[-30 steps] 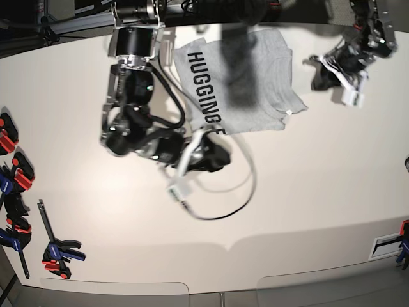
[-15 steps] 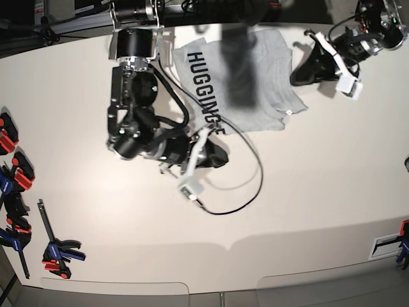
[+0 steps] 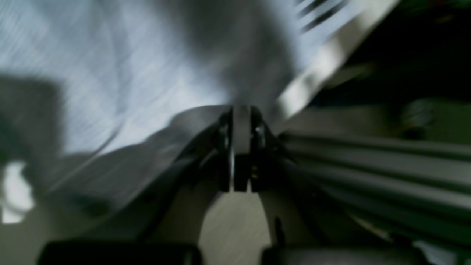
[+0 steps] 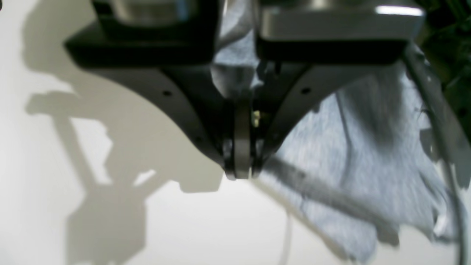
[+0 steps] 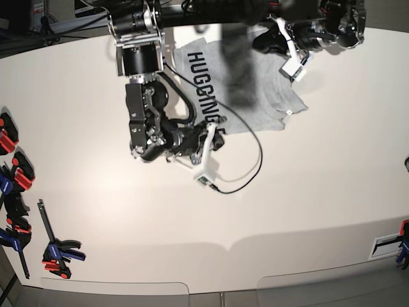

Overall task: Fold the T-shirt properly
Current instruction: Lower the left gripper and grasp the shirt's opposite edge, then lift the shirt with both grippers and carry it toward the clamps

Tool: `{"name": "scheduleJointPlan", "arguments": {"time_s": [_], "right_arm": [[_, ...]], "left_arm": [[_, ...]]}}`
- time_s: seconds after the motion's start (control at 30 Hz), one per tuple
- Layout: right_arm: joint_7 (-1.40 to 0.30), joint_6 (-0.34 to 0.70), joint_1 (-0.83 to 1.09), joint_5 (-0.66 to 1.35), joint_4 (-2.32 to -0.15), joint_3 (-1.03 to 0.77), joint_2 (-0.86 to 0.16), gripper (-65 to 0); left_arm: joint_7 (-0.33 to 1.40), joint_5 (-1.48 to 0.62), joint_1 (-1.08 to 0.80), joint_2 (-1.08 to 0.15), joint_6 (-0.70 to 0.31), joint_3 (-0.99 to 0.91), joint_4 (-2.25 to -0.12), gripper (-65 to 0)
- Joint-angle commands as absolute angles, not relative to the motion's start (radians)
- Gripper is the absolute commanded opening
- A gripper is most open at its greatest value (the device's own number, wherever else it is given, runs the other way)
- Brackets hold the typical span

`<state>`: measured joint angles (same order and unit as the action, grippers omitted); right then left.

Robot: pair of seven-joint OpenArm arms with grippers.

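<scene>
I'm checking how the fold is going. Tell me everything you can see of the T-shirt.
The T-shirt is light heather-grey, soft knit by its look, lying partly folded and wrinkled at the table's far edge. Black block lettering runs along one edge, only partly readable. A dark shadow crosses its middle. The shut right gripper is at its lettered edge, the shut left gripper at its far edge; whether either pinches cloth is unclear.

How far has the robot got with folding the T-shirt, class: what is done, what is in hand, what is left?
Done: the T-shirt lies partly doubled on the table, its lettering cut off at the near edge. In hand: both pincers are shut; the right pincer sits at the shirt's near edge and the left pincer over the far side, though whether either pinches cloth is unclear. Left: squaring the ragged, uneven edges into a neat fold.
</scene>
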<state>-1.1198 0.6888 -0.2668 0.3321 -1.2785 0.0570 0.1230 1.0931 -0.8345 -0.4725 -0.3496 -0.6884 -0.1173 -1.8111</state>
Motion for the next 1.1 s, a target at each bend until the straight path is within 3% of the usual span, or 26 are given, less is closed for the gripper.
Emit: {"name": "scheduleJointPlan", "arguments": {"time_s": [0.0, 0.1, 0.33, 0.53, 1.07], "right_arm": [[-1.118, 0.698, -0.284, 0.373, -1.295, 0.057, 0.130, -65.0], [-1.188, 0.698, -0.264, 0.451, -1.296, 0.057, 0.123, -65.0], [-1.242, 0.698, -0.248, 0.483, -1.296, 0.049, 0.082, -65.0], [-1.246, 0.698, -0.225, 0.488, -1.296, -0.013, 0.067, -65.0], [-1.395, 0.698, -0.136, 0.784, -1.349, -0.163, 0.067, -65.0]], "left_arm": [[1.064, -0.838, -0.464, -0.361, -0.677, -0.121, -1.820, -65.0], [1.061, -0.765, -0.435, -0.361, -0.582, -0.121, -1.788, -65.0], [1.054, -0.701, -0.329, -0.361, -0.537, -0.121, -1.679, -65.0], [1.034, -0.681, -0.195, -0.360, -0.534, -0.120, -1.569, -65.0], [0.941, -0.681, 0.085, -0.360, -0.535, -0.120, -1.242, -65.0]]}}
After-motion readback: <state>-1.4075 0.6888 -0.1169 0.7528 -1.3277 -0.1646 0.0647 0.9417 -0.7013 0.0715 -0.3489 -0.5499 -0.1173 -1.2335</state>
